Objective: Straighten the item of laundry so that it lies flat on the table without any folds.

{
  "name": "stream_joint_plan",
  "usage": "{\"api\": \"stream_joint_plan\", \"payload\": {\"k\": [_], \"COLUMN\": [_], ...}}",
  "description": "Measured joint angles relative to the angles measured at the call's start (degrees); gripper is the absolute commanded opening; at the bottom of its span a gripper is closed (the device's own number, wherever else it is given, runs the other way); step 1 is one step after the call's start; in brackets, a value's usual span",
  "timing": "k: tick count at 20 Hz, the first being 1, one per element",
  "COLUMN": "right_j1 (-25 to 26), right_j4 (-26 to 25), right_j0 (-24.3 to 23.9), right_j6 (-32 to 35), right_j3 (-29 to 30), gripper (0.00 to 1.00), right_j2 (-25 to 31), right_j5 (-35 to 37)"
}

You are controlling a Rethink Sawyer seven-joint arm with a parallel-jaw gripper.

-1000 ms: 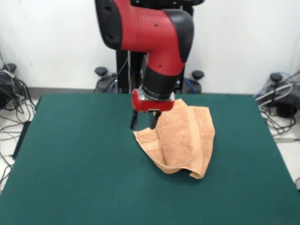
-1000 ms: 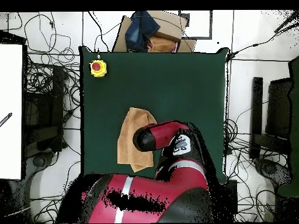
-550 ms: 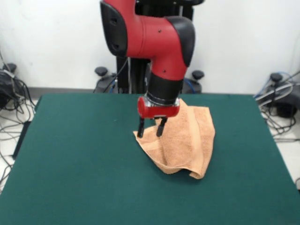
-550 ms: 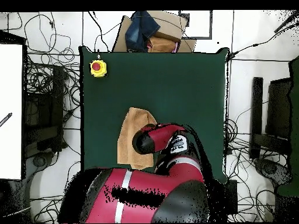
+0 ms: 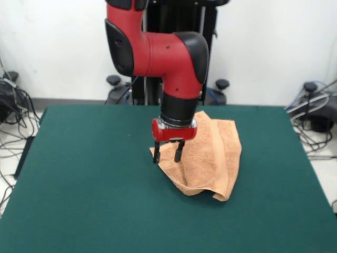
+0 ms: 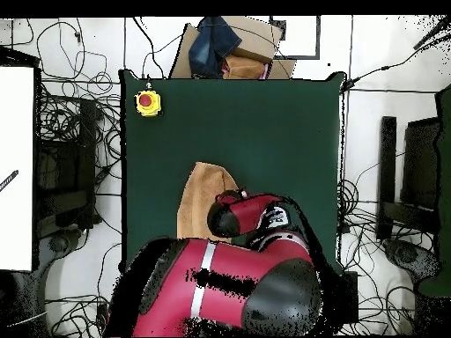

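The spread fingers (image 5: 168,156) straddled the left corner of the folded peach-orange terry towel (image 5: 208,158) on the dark green bench (image 5: 84,184), gripping nothing.

Yellow box with a red button (image 6: 148,102) near one counter (image 6: 264,123) corner. Cardboard box (image 6: 251,55) with dark cloth (image 6: 214,41) just beyond. Tangled cables (image 6: 66,114) on floor.

Peach-orange terry cloth hand towel (image 5: 208,155) (image 6: 195,204): rough looped pile, matt, soft creases. Large dark green table (image 5: 79,200) (image 6: 264,123): cloth-like top, matt, even, no sheen. Red and black robot arm (image 5: 168,52) (image 6: 238,282): smooth hard shell, looks like moulded plastic, glossy, highlights on the red parts. Gripper (image 5: 168,153): dark, dull fingers. Small yellow box with red button (image 6: 147,103), at 10 o'clock of the table in the overhead view: smooth, plastic-looking.
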Motion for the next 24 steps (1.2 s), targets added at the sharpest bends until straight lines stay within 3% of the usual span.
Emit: {"api": "stream_joint_plan", "payload": {"k": [14, 24], "right_j1": [2.1, 4.1], "right_j4": [0.0, 0.0], "right_j0": [2.3, 2.3], "right_j6": [0.0, 0.0], "right_j3": [-0.1, -3.8], "gripper": [1.0, 1.0], "right_j2": [-2.8, -4.4], "right_j5": [0.0, 0.0]}}
